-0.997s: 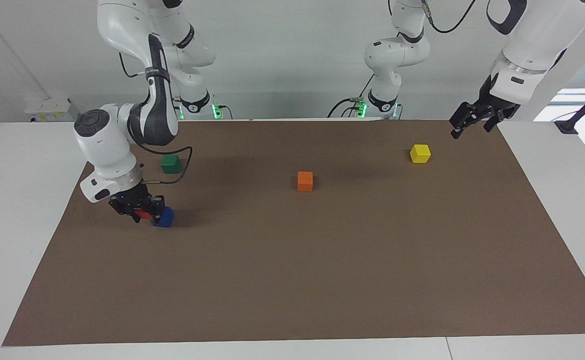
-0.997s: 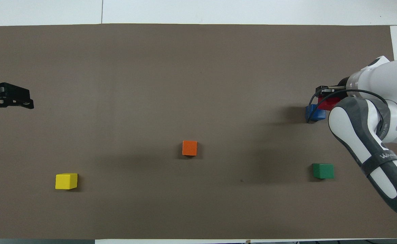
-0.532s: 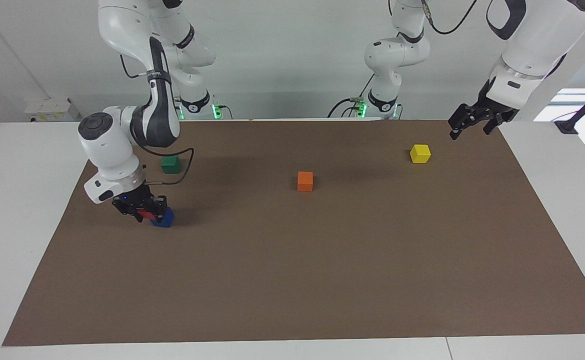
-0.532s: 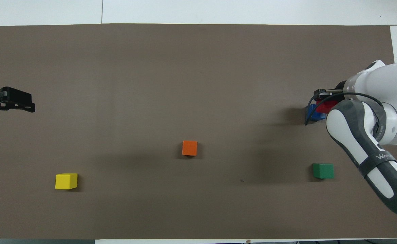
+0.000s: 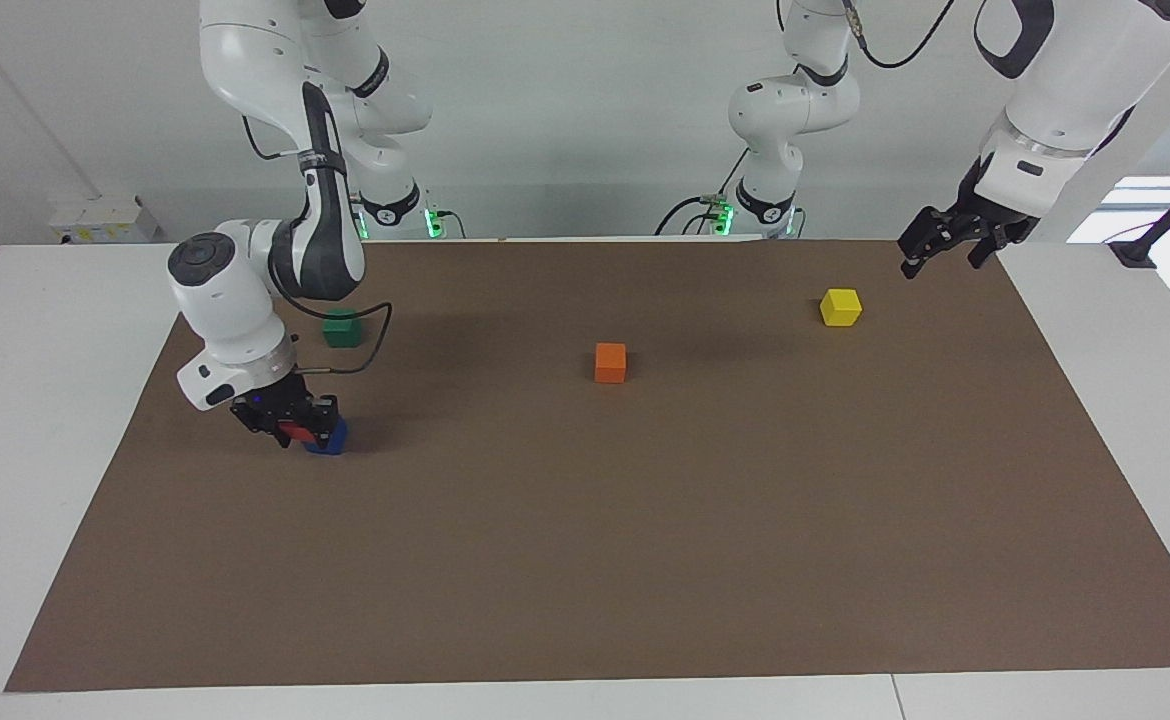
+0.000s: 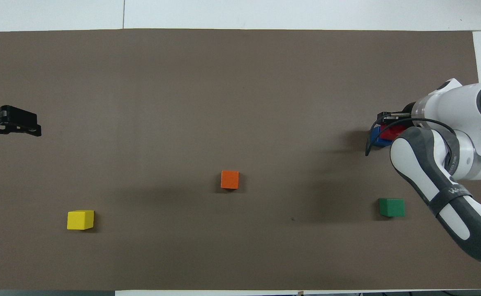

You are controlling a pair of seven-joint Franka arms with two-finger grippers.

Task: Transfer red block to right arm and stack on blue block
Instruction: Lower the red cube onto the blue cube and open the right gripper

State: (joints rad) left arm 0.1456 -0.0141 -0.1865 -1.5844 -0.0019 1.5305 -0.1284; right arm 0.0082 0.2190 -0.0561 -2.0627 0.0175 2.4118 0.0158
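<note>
The right gripper [image 5: 294, 434] is clamped on the red block [image 5: 294, 432], its fingers closed against the block's sides. The red block sits low over the blue block [image 5: 330, 437], overlapping it on the side toward the right arm's end of the table; whether the two blocks touch cannot be told. In the overhead view the right gripper [image 6: 389, 123] holds the red block [image 6: 392, 131] over the blue block [image 6: 375, 136], both partly covered by the forearm.

Since a second ago the right gripper has shifted sideways toward the blue block, so that less blue shows past the red. The right gripper has also come down slightly.

The left gripper [image 5: 935, 243] hangs with jaws spread wide and holds nothing, above the mat's edge at the left arm's end, near the yellow block [image 5: 841, 306]. It has barely changed height over the same interval. In the overhead view the left gripper [image 6: 8, 125] shows at the frame's edge.

The orange block [image 5: 610, 362] rests near the mat's centre. The green block [image 5: 342, 328] lies nearer to the robots than the blue block. None of these three has moved.

A brown mat [image 5: 645, 520] covers a white table [image 5: 35, 400]. A pale wall [image 5: 565, 120] stands at the robots' end, and green lights glow at both arm bases.
</note>
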